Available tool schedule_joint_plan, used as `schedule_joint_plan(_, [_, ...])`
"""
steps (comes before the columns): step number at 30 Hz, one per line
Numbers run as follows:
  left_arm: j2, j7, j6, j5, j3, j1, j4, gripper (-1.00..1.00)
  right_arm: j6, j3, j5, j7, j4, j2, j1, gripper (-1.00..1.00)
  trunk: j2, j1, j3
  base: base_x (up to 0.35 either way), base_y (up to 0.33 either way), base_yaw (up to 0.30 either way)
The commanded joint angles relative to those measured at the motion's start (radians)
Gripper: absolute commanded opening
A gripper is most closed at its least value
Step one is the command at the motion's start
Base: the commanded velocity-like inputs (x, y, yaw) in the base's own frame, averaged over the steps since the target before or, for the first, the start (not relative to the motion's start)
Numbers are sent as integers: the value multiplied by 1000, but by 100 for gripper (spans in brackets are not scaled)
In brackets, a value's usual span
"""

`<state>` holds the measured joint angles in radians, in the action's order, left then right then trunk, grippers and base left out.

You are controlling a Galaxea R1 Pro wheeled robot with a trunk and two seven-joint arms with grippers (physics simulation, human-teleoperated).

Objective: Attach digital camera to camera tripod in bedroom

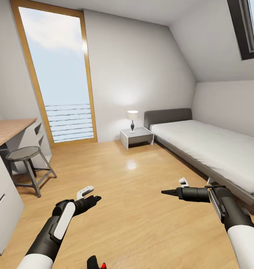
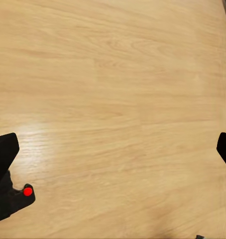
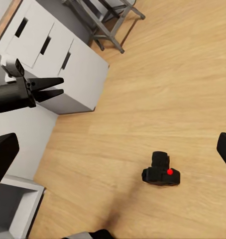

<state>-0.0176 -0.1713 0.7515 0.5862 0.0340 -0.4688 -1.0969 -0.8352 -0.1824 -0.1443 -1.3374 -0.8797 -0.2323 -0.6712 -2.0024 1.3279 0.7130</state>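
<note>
Our two arms reach out over the bedroom floor [image 1: 141, 209], and the digital camera [image 3: 161, 172] lies on the wood below us.

In the head view we see our left gripper [image 1: 94, 198] and right gripper [image 1: 168, 192] held above the boards, well apart from each other. From the left wrist view the left gripper's tips [image 3: 53, 88] show a wide gap, open and holding nothing; for the right gripper we cannot tell whether its jaws are parted or closed. The digital camera, black with a red dot, sits alone on the floor, well apart from the white drawer unit [image 3: 63, 64]. Farther off stand a grey stool [image 1: 28, 164] under the table edge [image 1: 11, 130], a bedside cabinet [image 1: 136, 136] with a small lamp [image 1: 132, 120], and the grey-framed bed [image 1: 209, 149] along the sloped wall.
</note>
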Motion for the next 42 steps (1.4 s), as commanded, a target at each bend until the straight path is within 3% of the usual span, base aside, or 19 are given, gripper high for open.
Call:
schedule_joint_plan(1, [-1,-8,5,10,2,-1,-1,100,-8,-3,-10,-9,-1,1,-1,100,-8,4,4,0,0,0])
schedule_joint_plan(42, [-2,-8,5,1,0,-1,-1,100,-7,-3,-14,-6,2,1,-1,100,-295,161,133,0,0,0])
